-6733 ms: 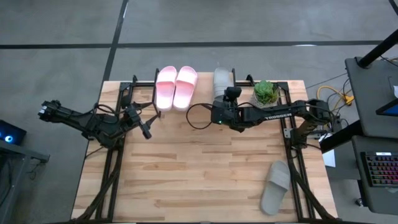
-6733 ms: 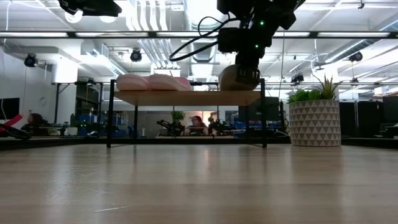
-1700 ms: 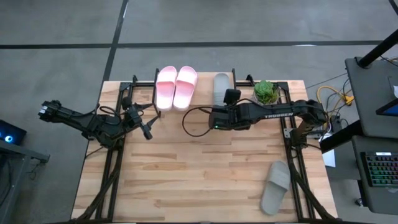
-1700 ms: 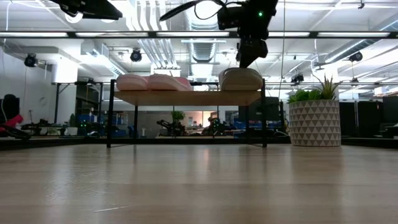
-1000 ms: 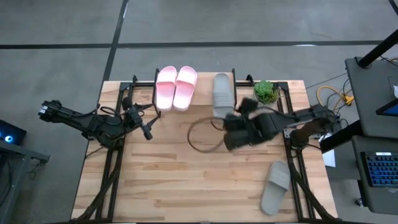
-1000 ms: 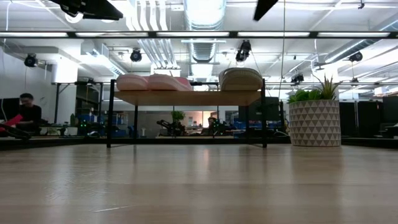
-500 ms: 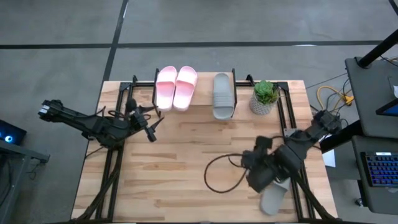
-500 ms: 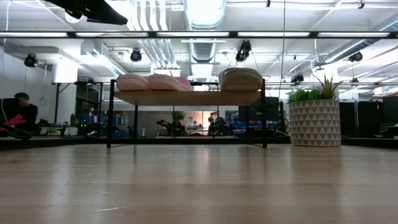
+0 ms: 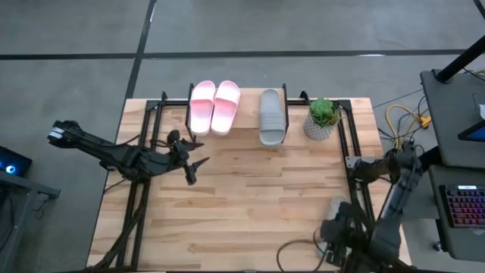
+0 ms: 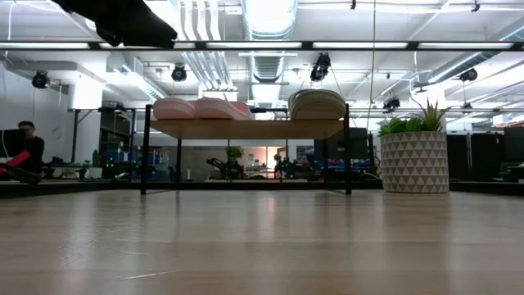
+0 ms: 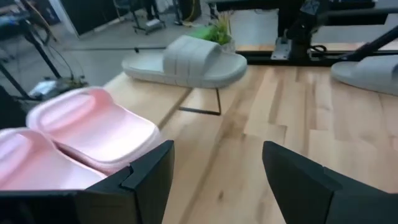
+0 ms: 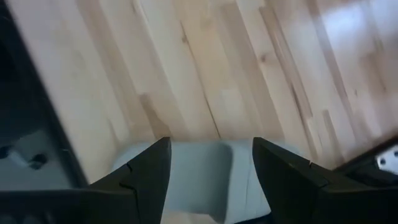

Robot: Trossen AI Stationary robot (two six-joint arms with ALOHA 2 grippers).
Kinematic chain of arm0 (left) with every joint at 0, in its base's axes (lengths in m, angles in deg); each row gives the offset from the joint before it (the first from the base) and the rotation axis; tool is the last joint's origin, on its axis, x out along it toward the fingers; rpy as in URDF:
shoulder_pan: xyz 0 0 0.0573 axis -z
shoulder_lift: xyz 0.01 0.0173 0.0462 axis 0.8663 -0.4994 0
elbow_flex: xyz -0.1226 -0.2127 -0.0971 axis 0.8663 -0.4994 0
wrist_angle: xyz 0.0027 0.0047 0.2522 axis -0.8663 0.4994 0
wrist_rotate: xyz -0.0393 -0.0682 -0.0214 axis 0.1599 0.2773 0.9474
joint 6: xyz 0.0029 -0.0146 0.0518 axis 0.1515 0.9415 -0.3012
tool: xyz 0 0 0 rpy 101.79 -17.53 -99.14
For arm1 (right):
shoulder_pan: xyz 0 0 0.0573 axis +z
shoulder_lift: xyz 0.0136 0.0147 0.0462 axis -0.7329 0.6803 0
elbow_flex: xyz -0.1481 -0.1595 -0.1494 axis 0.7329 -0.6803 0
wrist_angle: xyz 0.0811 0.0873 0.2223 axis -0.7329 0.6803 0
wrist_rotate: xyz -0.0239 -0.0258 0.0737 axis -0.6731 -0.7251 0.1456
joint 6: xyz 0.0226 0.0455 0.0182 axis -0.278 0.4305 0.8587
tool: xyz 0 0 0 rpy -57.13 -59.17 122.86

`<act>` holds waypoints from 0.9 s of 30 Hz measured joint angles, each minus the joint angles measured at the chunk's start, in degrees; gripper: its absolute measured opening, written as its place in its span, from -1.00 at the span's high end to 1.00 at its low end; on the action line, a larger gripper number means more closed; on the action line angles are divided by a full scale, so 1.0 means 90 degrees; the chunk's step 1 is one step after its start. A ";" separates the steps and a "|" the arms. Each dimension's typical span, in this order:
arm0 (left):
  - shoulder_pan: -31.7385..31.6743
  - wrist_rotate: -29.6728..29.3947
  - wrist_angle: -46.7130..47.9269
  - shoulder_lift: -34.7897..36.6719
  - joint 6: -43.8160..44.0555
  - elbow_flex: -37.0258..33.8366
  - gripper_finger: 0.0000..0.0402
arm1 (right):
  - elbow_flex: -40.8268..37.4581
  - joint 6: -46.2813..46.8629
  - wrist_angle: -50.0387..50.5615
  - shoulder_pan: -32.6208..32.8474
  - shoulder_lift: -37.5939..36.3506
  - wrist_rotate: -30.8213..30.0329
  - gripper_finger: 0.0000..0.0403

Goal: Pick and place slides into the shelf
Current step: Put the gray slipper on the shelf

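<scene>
Two light pink slides [image 9: 214,106] and one grey slide [image 9: 272,116] lie sole-down on the shelf [image 10: 246,129] at the table's far edge. A second grey slide [image 12: 205,171] lies on the table near its right front corner. In the high view it is mostly hidden under my right arm. My right gripper [image 12: 211,146] hangs open above that slide, pointing steeply down. My left gripper [image 9: 195,168] is open at the table's left, in front of the shelf. It points roughly level to the right, past the pink slides [image 11: 93,127] and holds nothing.
A potted plant [image 9: 323,114] in a patterned white pot [image 10: 413,160] stands right of the shelf at the back. Black frame rails [image 9: 352,163] run along the table's left and right sides. Bare wooden tabletop [image 9: 250,197] lies between the arms. A person sits far off in the room [image 10: 29,143].
My right gripper has swung from in front of the shelf toward the table's near right corner. It has tipped downward and now stands over the grey slide there, having opened. My left gripper has moved a little toward the table's middle and down, rolling slightly, still open.
</scene>
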 joint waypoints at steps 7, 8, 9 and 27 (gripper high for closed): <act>0.0000 0.0031 -0.0022 -0.0478 0.0724 0.0000 -0.14 | -0.0287 0.0705 -0.0004 0.0486 0.0973 0.0170 -0.07; 0.0000 0.0035 -0.0022 -0.0548 0.0735 0.0000 -0.14 | -0.0294 0.0713 0.0005 0.0518 0.1153 0.0337 -0.07; 0.0000 0.0035 -0.0022 -0.0620 0.0735 0.0000 -0.14 | -0.0297 0.0713 0.0012 0.0543 0.1341 0.0550 -0.07; 0.0000 0.0035 -0.0409 -0.0948 0.0473 0.0162 -0.14 | -0.0319 0.0628 0.0045 0.0576 0.2318 0.1011 -0.07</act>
